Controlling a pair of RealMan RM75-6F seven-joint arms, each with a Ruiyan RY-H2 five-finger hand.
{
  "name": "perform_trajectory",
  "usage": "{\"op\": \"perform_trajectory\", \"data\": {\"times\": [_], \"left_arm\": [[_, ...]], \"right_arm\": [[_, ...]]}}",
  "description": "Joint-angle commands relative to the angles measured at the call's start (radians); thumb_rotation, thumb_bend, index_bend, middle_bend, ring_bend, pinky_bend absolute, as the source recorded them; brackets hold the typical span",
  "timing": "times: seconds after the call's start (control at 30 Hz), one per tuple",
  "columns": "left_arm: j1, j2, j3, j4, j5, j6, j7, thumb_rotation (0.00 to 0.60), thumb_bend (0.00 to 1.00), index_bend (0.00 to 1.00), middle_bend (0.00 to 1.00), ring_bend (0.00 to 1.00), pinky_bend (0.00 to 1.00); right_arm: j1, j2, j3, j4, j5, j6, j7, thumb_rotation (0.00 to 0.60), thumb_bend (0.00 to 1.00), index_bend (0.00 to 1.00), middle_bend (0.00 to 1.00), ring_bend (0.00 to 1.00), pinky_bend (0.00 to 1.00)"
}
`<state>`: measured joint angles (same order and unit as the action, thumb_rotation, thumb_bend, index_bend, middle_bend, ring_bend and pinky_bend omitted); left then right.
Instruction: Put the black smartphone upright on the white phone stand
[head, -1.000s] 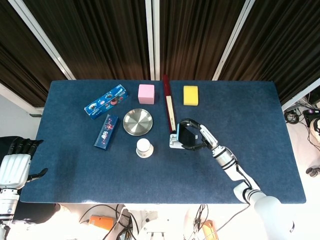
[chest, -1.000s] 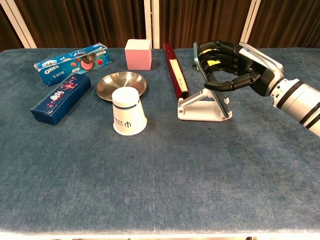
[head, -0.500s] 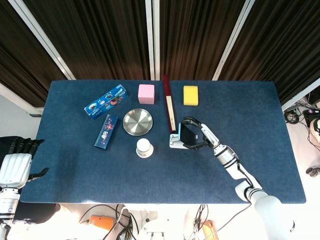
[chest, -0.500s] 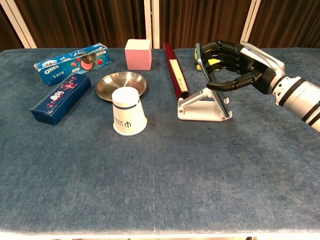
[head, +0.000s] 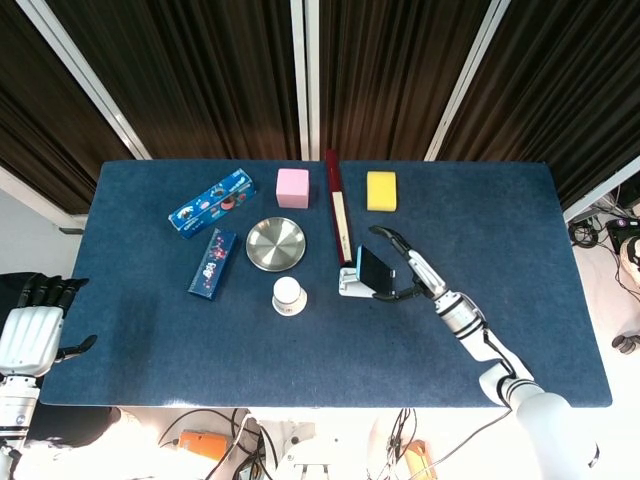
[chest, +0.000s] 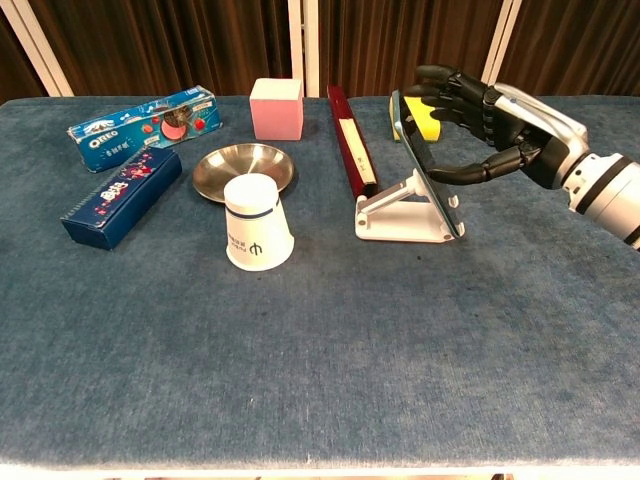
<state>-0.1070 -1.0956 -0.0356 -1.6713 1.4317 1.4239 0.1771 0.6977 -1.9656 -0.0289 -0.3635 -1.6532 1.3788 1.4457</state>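
Observation:
The black smartphone (head: 375, 270) (chest: 425, 165) leans upright on the white phone stand (head: 348, 287) (chest: 395, 215) near the table's middle. Just right of it, my right hand (head: 412, 268) (chest: 495, 115) has its fingers spread around the phone's top and face, apart from it or barely brushing it, and holds nothing. My left hand (head: 30, 335) hangs beyond the table's left edge in the head view, empty, its fingers apart.
A long red box (chest: 350, 140) lies right behind the stand, and a yellow sponge (head: 381, 190) sits behind the hand. An upturned paper cup (chest: 256, 222), a metal dish (chest: 243, 168), a pink cube (chest: 276, 108), an Oreo box (chest: 143, 115) and a blue box (chest: 122, 196) stand to the left.
My right hand has let go of the phone, spread its fingers and drawn back a little to the right. The phone stays leaning on the stand. The left hand has not moved.

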Motion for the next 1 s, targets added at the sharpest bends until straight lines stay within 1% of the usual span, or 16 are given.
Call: {"op": "perform_trajectory", "data": {"times": [0.03,0.1,0.13,0.17,0.2,0.23,0.27,0.33,0.37,0.4,0.47,0.5,0.6,0.7,0.83,1.0], "left_arm": [[-0.001,-0.001,0.000,0.005,0.000,-0.002,-0.004,0.600,0.09,0.17,0.19,0.11,0.00],[-0.003,-0.002,0.000,0.010,0.001,-0.004,-0.008,0.600,0.09,0.17,0.19,0.11,0.00],[-0.004,-0.002,-0.001,0.012,0.002,-0.004,-0.010,0.600,0.09,0.17,0.19,0.11,0.00],[-0.004,-0.004,-0.001,0.016,0.004,-0.003,-0.015,0.600,0.09,0.17,0.19,0.11,0.00],[-0.004,-0.006,-0.002,0.020,0.005,-0.002,-0.019,0.600,0.09,0.17,0.19,0.11,0.00],[-0.004,-0.008,-0.002,0.025,0.006,-0.001,-0.023,0.600,0.09,0.17,0.19,0.11,0.00],[-0.004,-0.012,-0.002,0.032,0.008,0.001,-0.028,0.600,0.09,0.17,0.19,0.11,0.00],[-0.002,-0.020,-0.002,0.044,0.010,0.005,-0.037,0.600,0.09,0.17,0.19,0.11,0.00],[-0.001,-0.024,-0.001,0.051,0.011,0.007,-0.042,0.600,0.09,0.17,0.19,0.11,0.00],[0.000,-0.031,-0.001,0.061,0.013,0.009,-0.048,0.600,0.09,0.17,0.19,0.11,0.00],[0.002,-0.043,0.000,0.078,0.015,0.012,-0.059,0.600,0.09,0.17,0.19,0.11,0.00],[0.003,-0.048,0.000,0.084,0.015,0.013,-0.063,0.600,0.09,0.17,0.19,0.11,0.00],[0.006,-0.063,0.000,0.104,0.019,0.020,-0.080,0.600,0.09,0.17,0.19,0.11,0.00],[0.008,-0.075,0.001,0.121,0.021,0.023,-0.093,0.600,0.09,0.17,0.19,0.11,0.00],[0.010,-0.086,0.000,0.137,0.024,0.029,-0.102,0.600,0.09,0.17,0.19,0.11,0.00],[0.010,-0.090,-0.005,0.144,0.025,0.034,-0.108,0.600,0.09,0.17,0.19,0.11,0.00]], "right_arm": [[-0.027,0.049,0.013,-0.044,0.009,0.058,-0.091,0.528,0.21,0.00,0.10,0.00,0.00],[-0.049,0.102,0.023,-0.101,0.020,0.080,-0.201,0.530,0.20,0.00,0.10,0.00,0.00],[-0.060,0.135,0.026,-0.143,0.027,0.080,-0.258,0.558,0.20,0.00,0.10,0.00,0.00],[-0.077,0.187,0.033,-0.219,0.038,0.085,-0.345,0.569,0.20,0.01,0.10,0.00,0.00],[-0.093,0.229,0.043,-0.284,0.052,0.092,-0.430,0.596,0.20,0.02,0.10,0.00,0.01],[-0.112,0.275,0.050,-0.358,0.069,0.091,-0.530,0.600,0.20,0.05,0.11,0.00,0.02],[-0.141,0.345,0.059,-0.478,0.094,0.093,-0.671,0.600,0.20,0.07,0.11,0.00,0.04],[-0.192,0.455,0.073,-0.681,0.146,0.096,-0.897,0.600,0.20,0.13,0.12,0.01,0.07],[-0.218,0.514,0.075,-0.789,0.177,0.094,-1.008,0.600,0.20,0.13,0.12,0.01,0.07],[-0.251,0.588,0.078,-0.923,0.215,0.101,-1.136,0.600,0.20,0.13,0.12,0.01,0.08],[-0.304,0.697,0.072,-1.110,0.277,0.113,-1.305,0.600,0.20,0.12,0.12,0.01,0.08],[-0.324,0.737,0.067,-1.173,0.298,0.116,-1.351,0.600,0.20,0.11,0.12,0.01,0.09],[-0.383,0.852,0.034,-1.327,0.365,0.096,-1.426,0.600,0.20,0.02,0.09,0.00,0.07],[-0.431,0.924,0.005,-1.405,0.390,0.086,-1.431,0.600,0.20,0.00,0.04,0.00,0.03],[-0.491,0.946,-0.018,-1.417,0.348,0.118,-1.370,0.600,0.20,0.00,0.03,0.00,0.03],[-0.518,0.962,-0.026,-1.411,0.295,0.105,-1.313,0.600,0.20,0.00,0.03,0.00,0.01]]}}
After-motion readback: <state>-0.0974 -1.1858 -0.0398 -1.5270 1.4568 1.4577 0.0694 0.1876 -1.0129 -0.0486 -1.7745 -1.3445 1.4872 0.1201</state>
